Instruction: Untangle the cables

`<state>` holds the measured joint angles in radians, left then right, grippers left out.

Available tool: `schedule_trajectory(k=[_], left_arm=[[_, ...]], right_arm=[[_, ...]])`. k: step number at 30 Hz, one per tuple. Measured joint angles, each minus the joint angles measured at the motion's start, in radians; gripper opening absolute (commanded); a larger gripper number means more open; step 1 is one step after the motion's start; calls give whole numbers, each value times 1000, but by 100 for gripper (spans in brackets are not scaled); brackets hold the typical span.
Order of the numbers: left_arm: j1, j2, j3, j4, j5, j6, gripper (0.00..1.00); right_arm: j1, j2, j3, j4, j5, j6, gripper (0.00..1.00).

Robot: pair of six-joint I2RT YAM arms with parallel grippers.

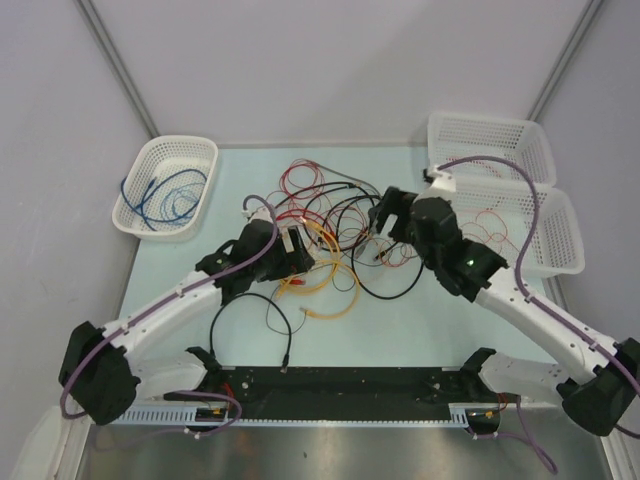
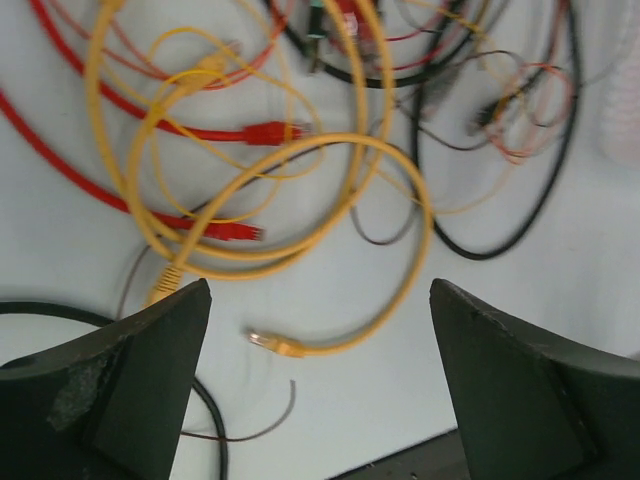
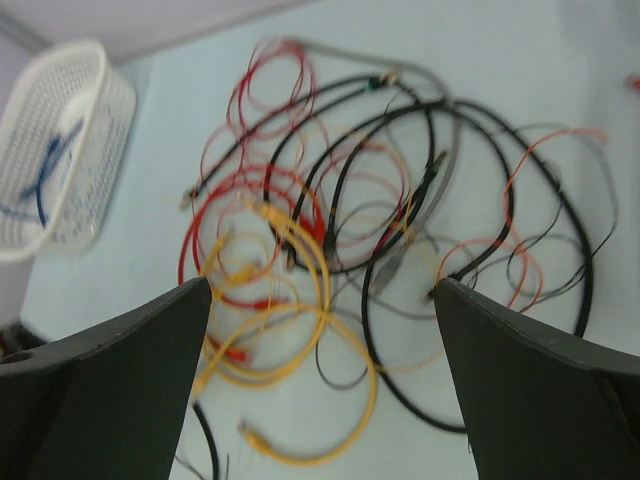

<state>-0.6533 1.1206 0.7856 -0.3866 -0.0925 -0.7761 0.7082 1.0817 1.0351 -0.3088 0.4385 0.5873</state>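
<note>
Your cables point(image 1: 335, 235) lie in one loose tangle mid-table point(image 1: 430, 320), with red, yellow and black loops crossing over one another. The left gripper point(image 2: 318, 300) has its jaws spread wide with nothing between them. It hangs over the yellow cable point(image 2: 425, 215) and its plug point(image 2: 270, 342). The right gripper point(image 3: 322, 290) is likewise wide apart and empty, above the heap's right side. A black cable point(image 1: 248, 298) loops out toward the arm bases. A blue cable point(image 1: 165, 195) sits in the white basket point(image 1: 180, 140) at far left.

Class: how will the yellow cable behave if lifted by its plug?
Probably floppy: the yellow cable lies in loose loops, so it should droop. It crosses the red cable, so may drag it. Thin, so likely light.
</note>
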Motion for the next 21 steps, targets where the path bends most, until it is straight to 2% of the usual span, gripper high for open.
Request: schedule_trajectory(k=[4,7,12,17,21], left_arm=[[25,117,4,-20,-44,16,93],[27,214,58,-46,-63,56,93],[27,428,285,-53,-85,145,94],[27,498,355,30,-74,175,93],[27,634,464,65,-62,168,90]], right_arm=[[132,18,-71,-24,-21,1,99],[183,16,-108,-44,-29,3,99],[211,-61,-184,-64,-29,21,98],[214,-154,-237,-69,-29,42,98],[214,-164,-241,-68,-30,45,98]])
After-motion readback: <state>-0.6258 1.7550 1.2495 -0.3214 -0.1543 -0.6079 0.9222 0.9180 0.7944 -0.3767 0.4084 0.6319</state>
